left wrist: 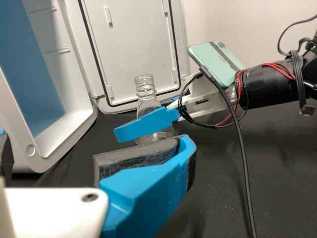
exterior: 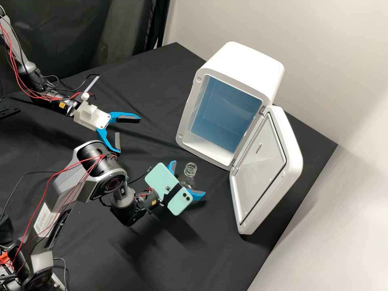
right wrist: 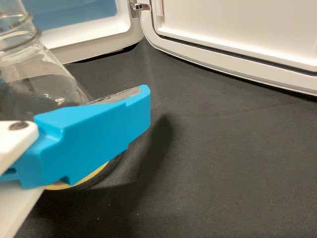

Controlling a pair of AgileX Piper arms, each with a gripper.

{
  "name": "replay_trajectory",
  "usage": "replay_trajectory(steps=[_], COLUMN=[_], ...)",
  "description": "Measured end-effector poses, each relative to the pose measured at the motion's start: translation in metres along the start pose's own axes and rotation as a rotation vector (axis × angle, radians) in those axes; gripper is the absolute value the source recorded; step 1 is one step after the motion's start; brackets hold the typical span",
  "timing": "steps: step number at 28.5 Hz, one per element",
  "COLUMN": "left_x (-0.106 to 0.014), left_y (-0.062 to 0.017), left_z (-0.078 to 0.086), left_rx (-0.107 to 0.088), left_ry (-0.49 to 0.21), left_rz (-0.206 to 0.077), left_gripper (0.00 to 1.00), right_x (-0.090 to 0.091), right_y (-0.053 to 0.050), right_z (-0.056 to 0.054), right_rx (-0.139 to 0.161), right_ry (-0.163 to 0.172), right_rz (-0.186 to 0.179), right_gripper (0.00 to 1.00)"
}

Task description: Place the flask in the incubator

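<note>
A clear glass flask with an open neck stands upright on the black bench, just in front of the white incubator. The incubator's door hangs wide open toward the bench's right edge, showing a blue inside. My right gripper is open around the flask low down, one blue finger against the glass. In the left wrist view that finger crosses the flask. My left gripper is open over the bench, left of the flask, holding nothing.
A mint-green phone rides on the right wrist and hides the flask's base from above. Red wires run along both arms. The bench's right edge lies close beyond the open door. Bare bench lies behind the left gripper.
</note>
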State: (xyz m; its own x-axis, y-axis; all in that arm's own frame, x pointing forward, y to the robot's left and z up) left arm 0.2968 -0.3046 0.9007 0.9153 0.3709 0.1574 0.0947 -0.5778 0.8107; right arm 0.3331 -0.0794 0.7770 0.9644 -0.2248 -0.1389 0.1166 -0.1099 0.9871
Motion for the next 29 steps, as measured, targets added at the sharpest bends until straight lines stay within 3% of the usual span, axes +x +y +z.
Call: replay_trajectory(steps=[10,28,29], left_x=[0.0,0.0,0.0], left_y=[0.0,0.0,0.0], left_z=[0.0,0.0,0.0], left_rx=[0.0,0.0,0.0], left_ry=[0.0,0.0,0.0], left_rz=[0.0,0.0,0.0], left_gripper=[1.0,1.0,1.0], right_x=[0.0001,0.0008,0.0008], right_y=[-0.0013,-0.0036,-0.0036], right_z=[-0.0012,0.0007,0.0007], right_rx=[-0.023,-0.023,-0.023], right_ry=[0.003,-0.006,-0.006], right_rz=[-0.004,-0.006,-0.006], right_gripper=[1.0,1.0,0.0])
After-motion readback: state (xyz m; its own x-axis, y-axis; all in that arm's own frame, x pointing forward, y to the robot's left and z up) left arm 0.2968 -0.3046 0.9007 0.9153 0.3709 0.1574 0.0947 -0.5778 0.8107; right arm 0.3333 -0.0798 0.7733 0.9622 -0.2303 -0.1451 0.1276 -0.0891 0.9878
